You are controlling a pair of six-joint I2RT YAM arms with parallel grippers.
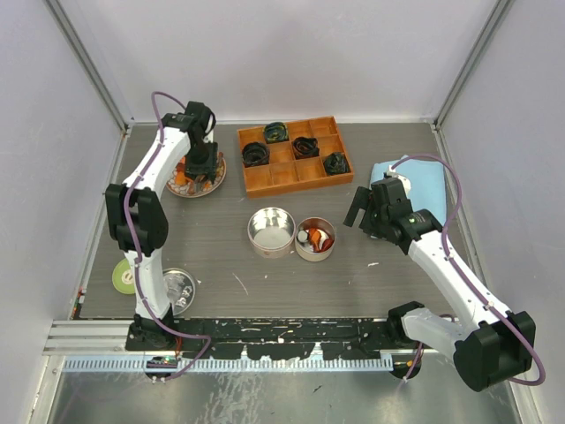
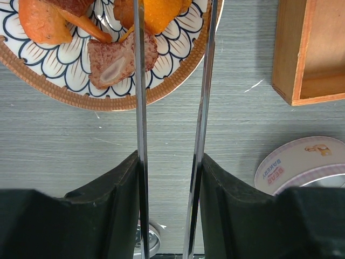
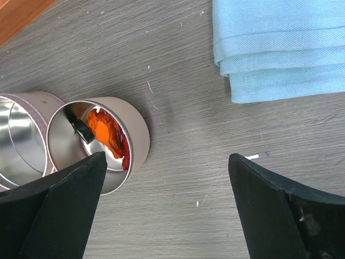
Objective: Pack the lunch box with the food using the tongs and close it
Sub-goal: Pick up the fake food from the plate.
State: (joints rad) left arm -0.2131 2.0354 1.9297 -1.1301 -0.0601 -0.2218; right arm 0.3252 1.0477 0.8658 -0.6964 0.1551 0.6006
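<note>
My left gripper is shut on the tongs, whose two silver arms stand apart and reach over the patterned plate. Their tips run out of the top of the left wrist view. On the plate lies food: a reddish chunk under the left tong arm and orange pieces. The lunch box is two round tins: an empty one and one holding orange-red food. My right gripper hangs open just right of that tin, holding nothing.
A wooden compartment tray with dark coiled lumps stands at the back. A folded blue cloth lies at the right. A round metal lid and a green roll sit near the left arm's base.
</note>
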